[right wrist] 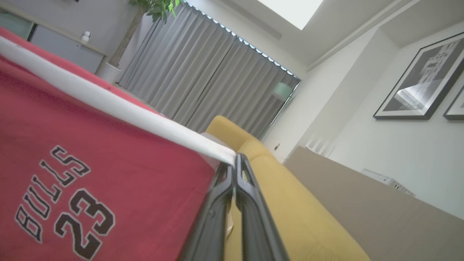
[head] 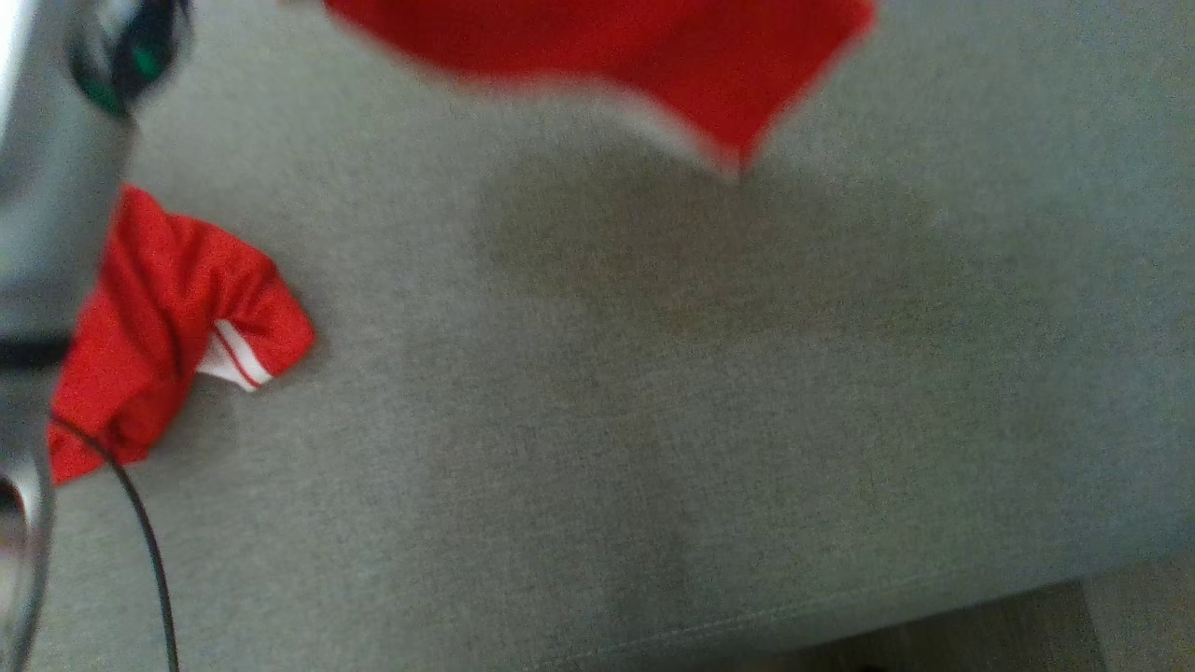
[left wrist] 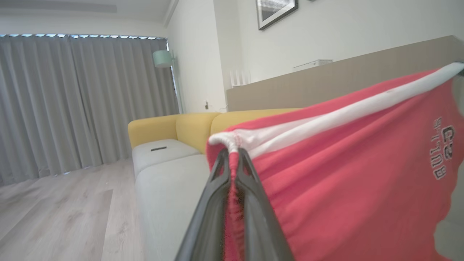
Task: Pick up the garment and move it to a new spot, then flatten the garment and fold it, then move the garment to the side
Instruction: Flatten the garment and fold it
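Jaws of the left gripper (left wrist: 233, 155) are clenched on one end of the white band (left wrist: 326, 119) of the red garment (left wrist: 344, 174), and those of the right gripper (right wrist: 233, 162) pinch the other end, so the band runs taut between them above the grey sofa (head: 653, 420). From the head, the cloth is blurred and cut off by the top edge. More red cloth with a white stripe sits partly behind the pale left forearm (head: 47, 205), and it rests on the sofa. That forearm rises along the left edge, with a dark cable (head: 149, 551) trailing below.
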Available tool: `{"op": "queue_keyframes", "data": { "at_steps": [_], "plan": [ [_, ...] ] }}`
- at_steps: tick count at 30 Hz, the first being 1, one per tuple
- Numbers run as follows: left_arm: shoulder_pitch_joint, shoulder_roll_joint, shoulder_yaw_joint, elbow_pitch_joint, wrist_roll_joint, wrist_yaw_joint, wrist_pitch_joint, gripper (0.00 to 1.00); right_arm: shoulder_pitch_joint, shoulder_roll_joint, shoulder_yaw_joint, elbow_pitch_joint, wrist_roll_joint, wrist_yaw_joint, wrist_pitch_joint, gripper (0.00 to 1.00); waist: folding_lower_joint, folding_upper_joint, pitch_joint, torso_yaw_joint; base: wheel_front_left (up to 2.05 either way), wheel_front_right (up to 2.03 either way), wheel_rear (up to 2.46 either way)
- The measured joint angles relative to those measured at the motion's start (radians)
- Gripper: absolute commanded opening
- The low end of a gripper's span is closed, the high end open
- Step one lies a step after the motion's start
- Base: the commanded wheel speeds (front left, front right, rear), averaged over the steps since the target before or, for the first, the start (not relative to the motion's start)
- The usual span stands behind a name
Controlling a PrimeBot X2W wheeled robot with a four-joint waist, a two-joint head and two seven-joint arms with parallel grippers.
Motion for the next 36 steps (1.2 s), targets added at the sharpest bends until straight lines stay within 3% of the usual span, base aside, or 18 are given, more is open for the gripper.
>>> {"op": "queue_keyframes", "data": {
  "at_steps": [4,8,13,18,20,26,30,31,36],
  "plan": [
    [-0.177,-0.038,0.018,0.137,0.031,-0.025,-0.041,0.00,-0.211,0.067,-0.048,0.198,-0.077,0.000,-0.148,0.00,0.0001,0.0000,0.087,-0.014,0.00,0.00,0.00],
    [-0.256,-0.079,0.047,0.219,0.037,-0.038,-0.055,0.00,-0.286,0.132,-0.098,0.350,-0.141,0.000,-0.249,0.00,0.0001,0.0000,0.137,-0.025,0.00,0.00,0.00],
    [-0.193,-0.121,0.102,0.184,0.064,-0.053,-0.055,0.00,-0.241,0.169,-0.082,0.466,-0.155,0.000,-0.290,0.00,-0.0003,0.0000,0.146,-0.019,0.00,0.00,0.00],
    [0.023,-0.144,0.107,0.122,0.083,-0.061,-0.055,0.00,-0.098,0.166,0.023,0.531,-0.127,0.000,-0.298,0.00,-0.0003,0.0000,0.119,-0.013,0.00,0.00,0.00],
    [0.133,-0.147,0.101,0.098,0.082,-0.061,-0.055,0.00,-0.026,0.151,0.092,0.545,-0.120,0.000,-0.301,0.00,-0.0003,0.0000,0.101,-0.010,0.00,0.00,0.00],
    [0.394,-0.129,-0.050,-0.003,0.081,-0.067,-0.055,0.00,0.134,0.055,0.298,0.535,0.016,0.000,-0.291,0.00,-0.0003,0.0000,0.037,0.001,0.00,0.00,0.00],
    [0.518,-0.113,-0.102,-0.048,0.070,-0.067,-0.055,0.00,0.213,-0.034,0.425,0.462,0.125,0.000,-0.246,0.00,-0.0004,0.0000,-0.010,0.006,0.00,0.00,0.00],
    [0.563,-0.104,-0.127,-0.063,0.072,-0.067,-0.055,0.00,0.249,-0.086,0.475,0.420,0.180,0.000,-0.223,0.00,-0.0004,0.0000,-0.032,0.008,0.00,0.00,0.00],
    [0.658,-0.101,-0.158,-0.088,0.072,-0.067,-0.055,0.00,0.342,-0.206,0.572,0.296,0.304,0.000,-0.159,0.00,-0.0004,0.0000,-0.089,0.013,0.00,0.00,0.00]
  ]
}}
